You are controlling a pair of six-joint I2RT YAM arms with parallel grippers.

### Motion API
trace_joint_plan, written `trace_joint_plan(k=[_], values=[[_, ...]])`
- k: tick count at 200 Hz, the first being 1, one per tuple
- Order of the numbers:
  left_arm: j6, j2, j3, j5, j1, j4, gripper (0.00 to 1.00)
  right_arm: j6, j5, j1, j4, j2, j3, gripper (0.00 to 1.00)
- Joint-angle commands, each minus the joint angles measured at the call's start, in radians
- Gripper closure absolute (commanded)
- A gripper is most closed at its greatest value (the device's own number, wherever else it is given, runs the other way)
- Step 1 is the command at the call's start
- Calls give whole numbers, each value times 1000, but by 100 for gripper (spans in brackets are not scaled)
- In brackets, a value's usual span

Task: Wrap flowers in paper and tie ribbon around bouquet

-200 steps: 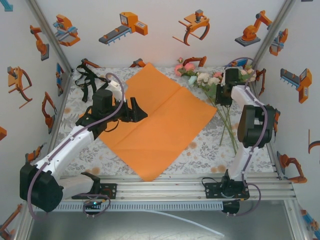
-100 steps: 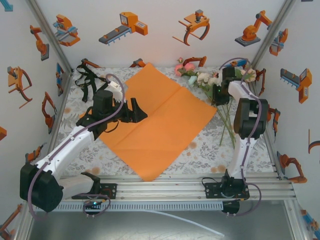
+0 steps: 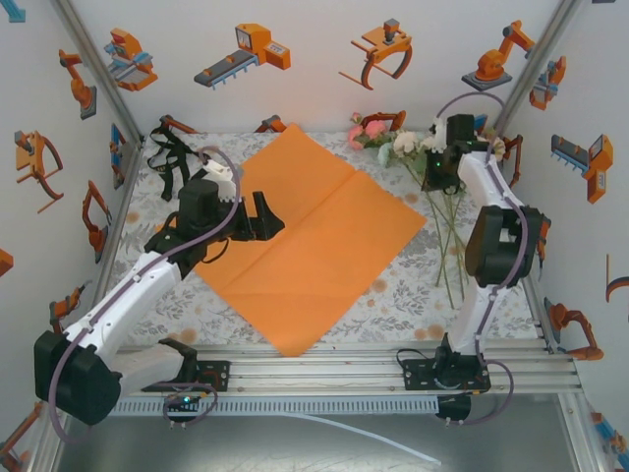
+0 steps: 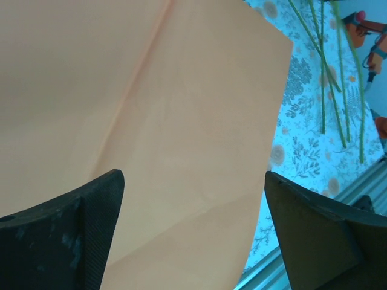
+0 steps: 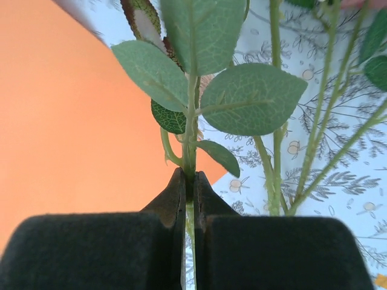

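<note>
Right gripper (image 5: 188, 180) pinches a thin, probably springy flower stem (image 5: 191, 145), leaves just beyond its fingertips; left gripper (image 4: 193, 202) gapes over flimsy paper (image 4: 151, 90).

This is a robot lab cell: white walls (image 3: 305, 98) with robot stickers (image 3: 244, 54), aluminium frame rails (image 3: 324, 359), and a flower-patterned worktop (image 3: 403, 295).

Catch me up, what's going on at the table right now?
The right end effector is shut on a leafy stem of the flowers at the far right, beside the paper. The left end effector is open over the paper's left part, holding nothing. The paper lies flat with no flowers on it, and the ribbon sits in the far left corner, untouched. Wrapping hasn't started.
</note>
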Motion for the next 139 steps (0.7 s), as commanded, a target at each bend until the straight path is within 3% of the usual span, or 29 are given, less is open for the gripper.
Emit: trace_joint_plan(k=[1, 33, 64, 87, 107, 124, 139], values=[[9, -45, 25, -71, -1, -39, 5, 82, -97, 11, 51, -116, 10, 100], [-8, -84, 36, -185, 3, -93, 3, 279, -104, 33, 108, -195, 27, 100], [-28, -120, 43, -241, 23, -143, 3, 414, -73, 128, 182, -230, 55, 100], [-64, -137, 41, -230, 55, -167, 1, 511, -115, 173, 251, -182, 92, 100], [-123, -123, 47, -135, 118, -197, 1, 595, -130, 88, 243, -103, 102, 100], [-144, -106, 43, -54, 142, -199, 1, 799, -355, -57, 352, -17, 51, 100], [-145, -85, 40, -22, 144, -203, 1, 857, -550, -100, 382, 54, 62, 100]])
